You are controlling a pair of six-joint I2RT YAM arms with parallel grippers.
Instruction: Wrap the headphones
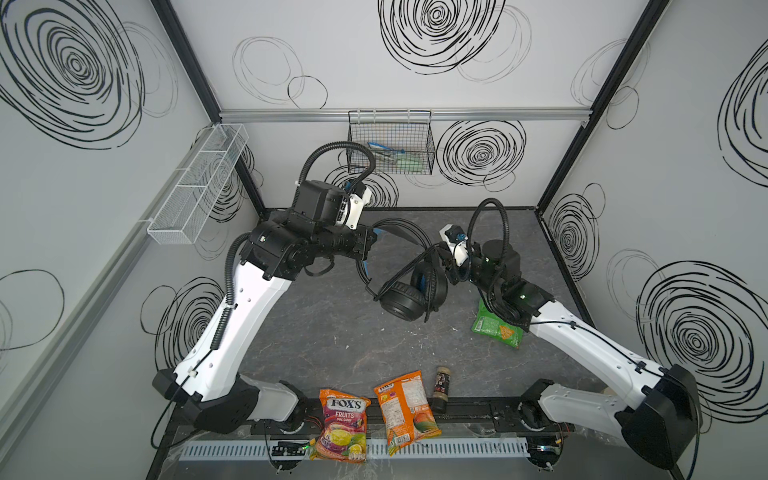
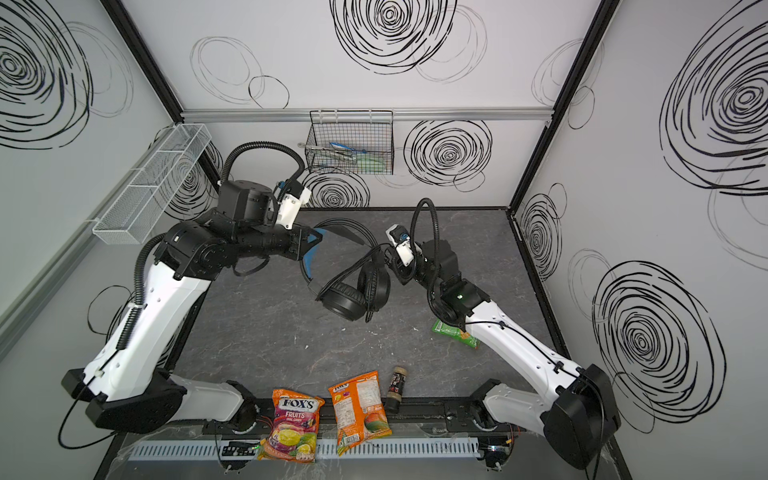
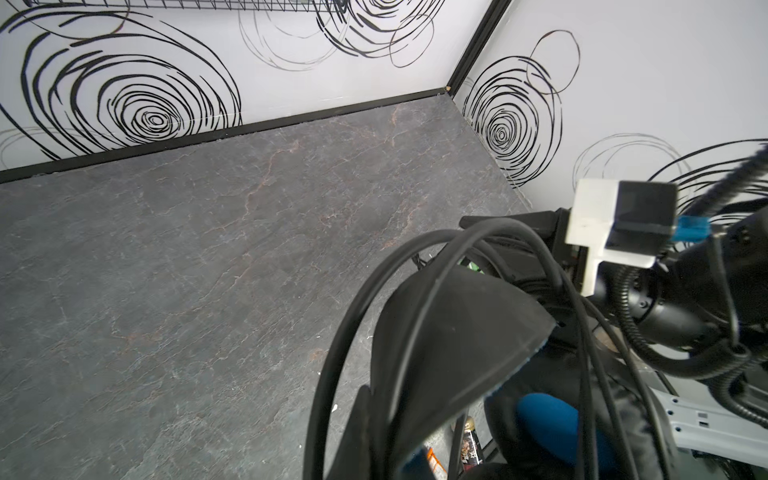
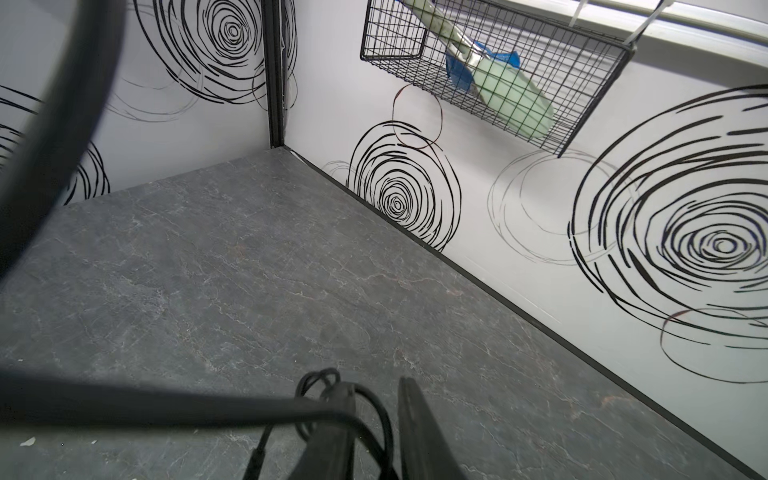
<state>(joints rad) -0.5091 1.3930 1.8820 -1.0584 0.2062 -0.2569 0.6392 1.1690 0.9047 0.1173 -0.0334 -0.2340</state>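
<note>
Above the middle of the bench [image 1: 324, 340], the headphones [image 1: 405, 301] hang from the left claw [image 1: 369, 246], which is clenched on the blue-lined headband [image 2: 311, 255]. I judge they are held up this way so that the cups [image 2: 353, 297] hang below and the cable [image 1: 401, 272] can be wound round without dragging. Loops of cable cross the band in the left wrist view. The left arm reaches in level from the left, its wrist turned sideways. The right arm stretches in low from the right, with the right claw [image 1: 445, 266] just beside the cups. A cable loop lies at its fingers [image 4: 419, 432], which stand slightly apart; whether they pinch it I cannot tell.
</note>
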